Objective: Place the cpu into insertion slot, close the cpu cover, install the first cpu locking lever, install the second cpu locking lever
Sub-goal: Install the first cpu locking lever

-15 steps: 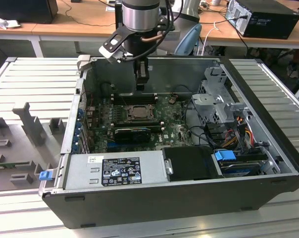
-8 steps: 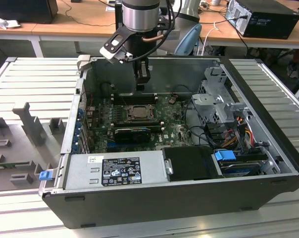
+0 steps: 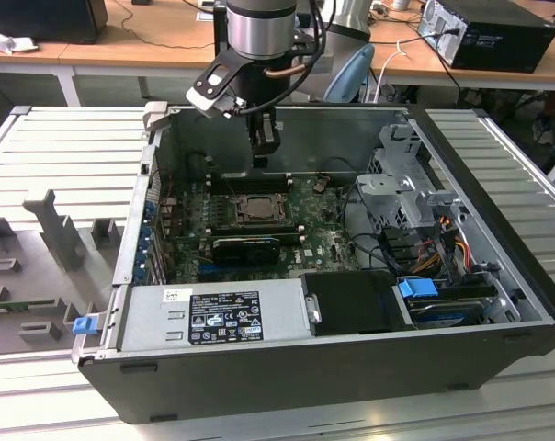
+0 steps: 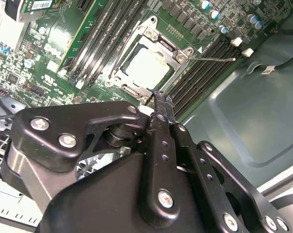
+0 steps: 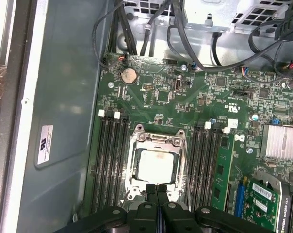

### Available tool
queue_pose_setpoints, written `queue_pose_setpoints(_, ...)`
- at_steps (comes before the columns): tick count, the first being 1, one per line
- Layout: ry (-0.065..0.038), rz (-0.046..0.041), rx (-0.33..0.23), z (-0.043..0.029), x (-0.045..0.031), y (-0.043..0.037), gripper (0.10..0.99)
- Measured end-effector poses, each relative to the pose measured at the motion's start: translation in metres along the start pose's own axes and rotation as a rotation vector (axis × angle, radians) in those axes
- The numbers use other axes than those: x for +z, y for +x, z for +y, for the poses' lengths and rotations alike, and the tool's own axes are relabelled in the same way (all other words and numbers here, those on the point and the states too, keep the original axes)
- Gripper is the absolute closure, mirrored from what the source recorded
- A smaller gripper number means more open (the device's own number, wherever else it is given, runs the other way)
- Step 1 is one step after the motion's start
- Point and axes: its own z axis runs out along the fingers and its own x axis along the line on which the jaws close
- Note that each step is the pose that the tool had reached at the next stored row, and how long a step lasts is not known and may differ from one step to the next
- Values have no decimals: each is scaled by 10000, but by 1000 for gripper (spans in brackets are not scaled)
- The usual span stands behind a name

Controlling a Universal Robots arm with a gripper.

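Note:
The cpu (image 4: 146, 68) (image 5: 156, 166) lies flat in the insertion slot (image 3: 256, 208) on the green board, pale face up. The silver cpu cover (image 4: 131, 49) (image 5: 133, 165) is folded down around it, and the chip shows through its cut-out. From one socket corner a thin wire locking lever (image 4: 212, 59) sticks out sideways over the memory slots. My gripper (image 3: 264, 145) (image 4: 158, 97) (image 5: 157, 189) hangs a little above the socket's edge, shut with nothing between its fingers, touching nothing.
Long black memory slots (image 5: 111, 160) flank the socket on both sides. In the open case a grey power supply (image 3: 213, 317) sits at the front, a drive cage (image 3: 402, 193) with cables on the exterior view's right, and an expansion card (image 3: 245, 246) just before the socket.

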Motion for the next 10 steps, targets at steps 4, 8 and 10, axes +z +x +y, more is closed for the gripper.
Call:
queue_pose_setpoints(4, 17, 16, -437, 0, 0, 0, 980)
queue_pose_setpoints(8, 29, 27, -737, 0, 0, 0, 980)
queue_pose_setpoints(10, 36, 34, -915, 0, 0, 0, 980)
